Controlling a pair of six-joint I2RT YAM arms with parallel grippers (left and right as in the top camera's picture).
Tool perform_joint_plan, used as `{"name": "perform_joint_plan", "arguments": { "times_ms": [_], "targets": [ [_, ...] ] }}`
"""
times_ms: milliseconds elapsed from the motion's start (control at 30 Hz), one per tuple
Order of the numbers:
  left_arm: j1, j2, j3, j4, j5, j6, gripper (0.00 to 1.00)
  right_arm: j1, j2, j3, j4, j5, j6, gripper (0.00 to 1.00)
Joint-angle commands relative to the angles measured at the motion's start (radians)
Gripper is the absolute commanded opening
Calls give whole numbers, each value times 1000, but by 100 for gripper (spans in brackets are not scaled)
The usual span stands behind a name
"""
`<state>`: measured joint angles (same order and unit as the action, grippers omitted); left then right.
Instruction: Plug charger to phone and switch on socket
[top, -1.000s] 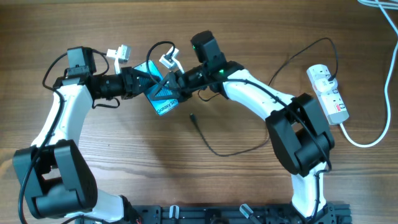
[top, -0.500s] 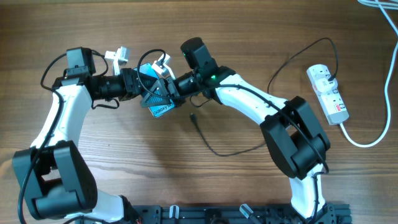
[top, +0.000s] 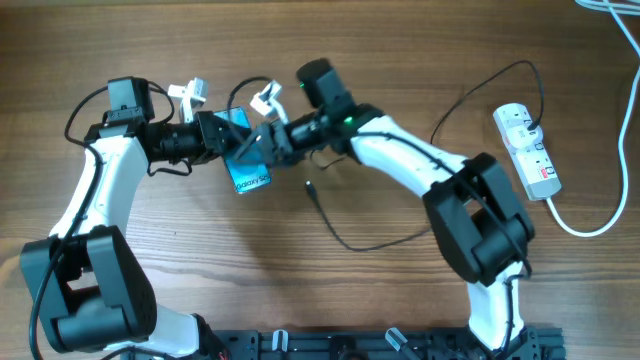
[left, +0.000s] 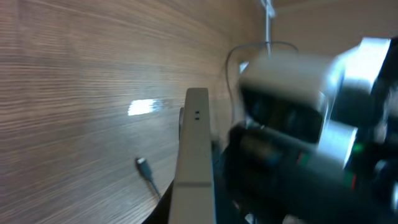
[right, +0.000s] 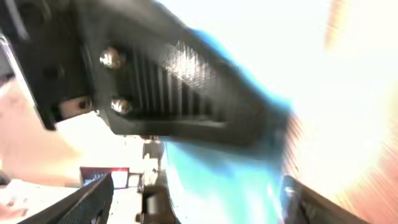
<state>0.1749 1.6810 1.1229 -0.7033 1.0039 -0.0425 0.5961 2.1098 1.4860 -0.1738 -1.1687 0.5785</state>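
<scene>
Figure: a brown wood-grain table (top: 150, 60) fills the background of the overhead view.

The left gripper (top: 220, 137), a black two-finger tool, is clamped on the upper end of the phone (top: 250, 172). The phone is a small rectangular smartphone with a bright teal screen and dark lettering. It is held tilted, and its free end extends away from the fingers toward the bottom of the overhead view. In the left wrist view the phone (left: 196, 155) appears edge-on as a narrow pale strip.

The right gripper (top: 263, 143) faces the left gripper directly across the phone, with its jaws apart. In the right wrist view its dark fingers (right: 93, 199) stand wide at the lower corners, with the blurred teal screen between them. A ribbed black pad (right: 168, 87) of the left gripper lies against that screen.

The charger (top: 350, 246) is a long thin black cable. Its small connector tip (top: 309, 186) lies free on the table, near the phone's lower end and touching neither gripper. The cable curves under the right arm and arcs on to the socket (top: 530, 152). This is a white oblong power strip with a red mark at one end, and it lies well apart from both grippers. A thick white cord (top: 580, 233) leaves the end of the socket farther from the grippers.
</scene>
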Motion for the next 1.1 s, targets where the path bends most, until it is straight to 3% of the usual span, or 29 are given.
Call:
{"name": "perform_joint_plan", "arguments": {
  "times_ms": [0,100,133,267,367,600,1067],
  "targets": [
    [-3,-13,10,-56,-218,-11,4,-126,0,-3,-166,222,-196,86],
    [-20,-13,10,-149,-535,-238,4,-203,0,-3,-364,542,-238,86],
    [-45,-13,10,-174,-588,-263,4,-219,0,-3,-418,656,-238,86],
    [-206,-13,17,-261,-910,-424,4,-224,0,-3,-508,856,-238,89],
    [-315,-5,16,-290,-1059,-498,4,-222,0,-3,-562,920,-238,91],
    [-418,134,16,-246,-1052,-520,4,-222,0,-3,-655,954,-265,91],
    [-437,146,-54,-160,-1039,-542,4,-222,0,-6,-658,962,-265,92]
  ]
}}
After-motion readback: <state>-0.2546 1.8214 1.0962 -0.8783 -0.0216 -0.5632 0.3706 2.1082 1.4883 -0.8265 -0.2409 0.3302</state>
